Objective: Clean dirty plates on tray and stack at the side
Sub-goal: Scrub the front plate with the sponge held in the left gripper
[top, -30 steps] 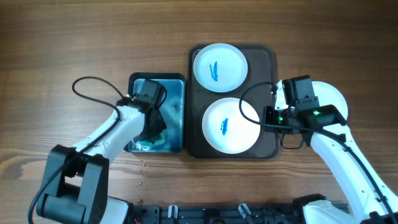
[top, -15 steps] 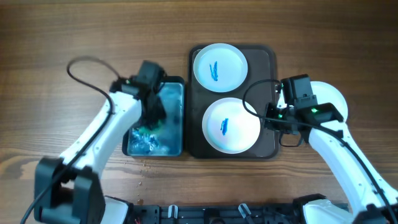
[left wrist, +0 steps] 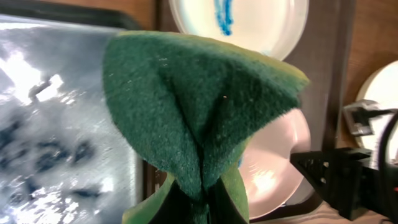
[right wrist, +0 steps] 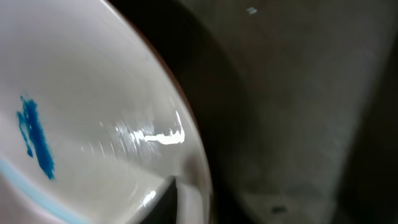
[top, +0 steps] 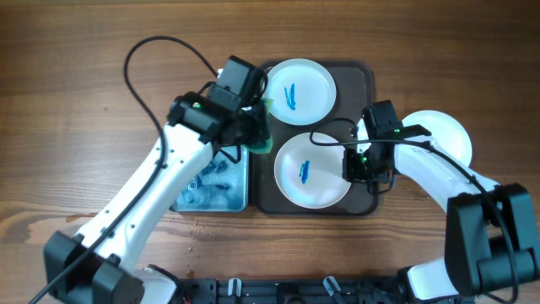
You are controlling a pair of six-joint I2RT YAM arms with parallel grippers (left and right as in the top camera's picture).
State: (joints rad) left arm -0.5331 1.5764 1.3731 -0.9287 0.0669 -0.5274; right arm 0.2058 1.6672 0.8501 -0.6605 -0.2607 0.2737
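Observation:
The dark brown tray [top: 367,198] holds two white plates, each with a blue smear. The far plate [top: 308,80] lies apart from both grippers. My right gripper [top: 354,165] is closing on the right rim of the near plate [top: 325,181]; in the right wrist view one dark fingertip [right wrist: 165,205] lies on the inside of that plate [right wrist: 93,93]. My left gripper [top: 256,131] is shut on a folded green sponge [left wrist: 199,106], held over the tray's left edge between basin and plates. A third plate [top: 443,131] lies on the table to the right of the tray, partly under the right arm.
A blue-lined basin [top: 211,181] with wet streaks stands directly left of the tray. Black cables loop above both arms. The wooden table [top: 67,101] stretches left and behind.
The left arm lifted the sponge out of the basin and carried it right to the tray's edge. The right gripper moved down onto the near plate's rim and is closing.

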